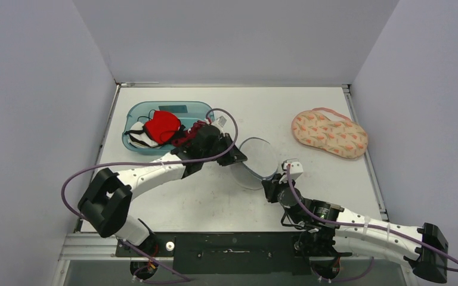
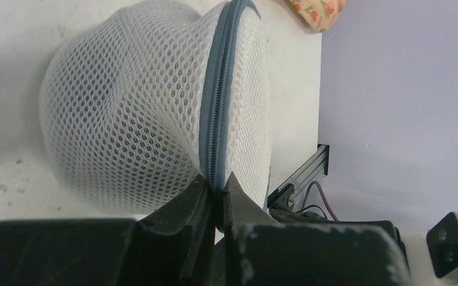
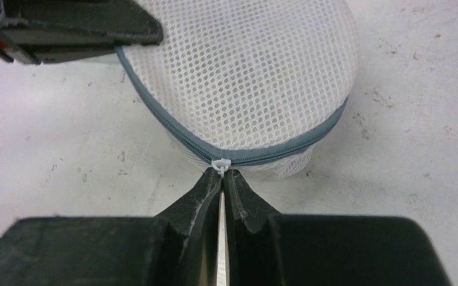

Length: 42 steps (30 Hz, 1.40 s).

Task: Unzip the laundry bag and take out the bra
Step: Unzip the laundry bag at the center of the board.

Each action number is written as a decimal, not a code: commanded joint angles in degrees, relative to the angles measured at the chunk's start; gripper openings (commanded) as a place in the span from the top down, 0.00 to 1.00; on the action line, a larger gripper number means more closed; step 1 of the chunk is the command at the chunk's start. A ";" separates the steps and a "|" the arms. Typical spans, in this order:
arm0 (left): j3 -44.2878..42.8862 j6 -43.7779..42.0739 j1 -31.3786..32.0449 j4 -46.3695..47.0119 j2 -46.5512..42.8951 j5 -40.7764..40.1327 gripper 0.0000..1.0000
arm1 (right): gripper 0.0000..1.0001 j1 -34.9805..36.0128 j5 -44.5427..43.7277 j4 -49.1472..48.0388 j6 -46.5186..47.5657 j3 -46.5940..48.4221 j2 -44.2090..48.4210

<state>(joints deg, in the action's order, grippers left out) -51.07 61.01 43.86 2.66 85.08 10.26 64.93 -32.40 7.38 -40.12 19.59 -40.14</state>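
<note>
White mesh laundry bag, mid-worktop, zip closed, contents not made out. We found it btwn both tools. L tool: narrow, pinched on grey zip tape at bag's far-left side. R tool: narrow, nipping white zip pull at bag's near edge, directly ahead of its tips. Zip ran crosswise to R tool; R arm nearer pull.

Robot lab cell: white table, plain enclosing walls.

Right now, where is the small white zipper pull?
Right wrist view: the zipper pull sits on the white mesh laundry bag's grey zipper, at the right gripper's fingertips.
</note>
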 commanded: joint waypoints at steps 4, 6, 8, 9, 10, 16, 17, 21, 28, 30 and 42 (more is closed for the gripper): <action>-12.88 -13.20 -3.27 -7.23 6.15 3.00 0.89 | 0.95 1.71 2.04 -4.95 2.87 1.69 -2.74; -13.71 -13.22 -3.57 -7.24 7.93 3.32 0.76 | 0.95 2.07 2.23 -6.49 2.94 1.55 -4.12; -12.99 -12.68 -3.61 -6.77 8.49 3.49 0.50 | 0.95 2.05 2.59 -8.61 2.94 1.26 -5.37; -12.16 -12.17 -3.63 -6.49 8.05 3.29 0.35 | 0.95 2.05 2.79 -9.64 2.94 1.16 -5.96; -11.02 -11.55 -3.65 -6.44 7.30 2.93 0.22 | 0.95 2.12 3.05 -10.85 3.02 1.15 -6.50; -4.25 -6.43 -3.74 -7.28 -1.73 1.48 0.04 | 0.95 2.18 5.07 -15.44 3.30 1.69 -10.65; -3.09 -5.33 -3.60 -7.32 -3.27 1.42 0.04 | 0.95 2.18 5.50 -16.20 3.28 2.01 -11.43; 2.27 -0.10 -1.55 -6.82 -10.29 -1.04 0.04 | 0.95 2.28 6.58 -17.88 4.09 3.56 -14.23; 3.82 4.14 5.70 -3.45 -10.70 -9.22 0.04 | 0.95 2.31 7.72 -19.33 5.38 5.00 -17.45; 3.21 4.29 5.79 -3.45 -9.14 -8.97 0.01 | 0.95 2.33 8.35 -19.13 5.55 5.37 -17.60; 1.39 3.33 4.95 1.44 -3.99 -8.90 0.48 | 0.95 2.49 8.54 -15.06 4.94 5.58 -13.81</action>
<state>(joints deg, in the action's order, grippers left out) -46.61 64.55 49.43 -0.38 80.23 1.93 66.85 -23.64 -7.97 -34.96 23.03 -56.07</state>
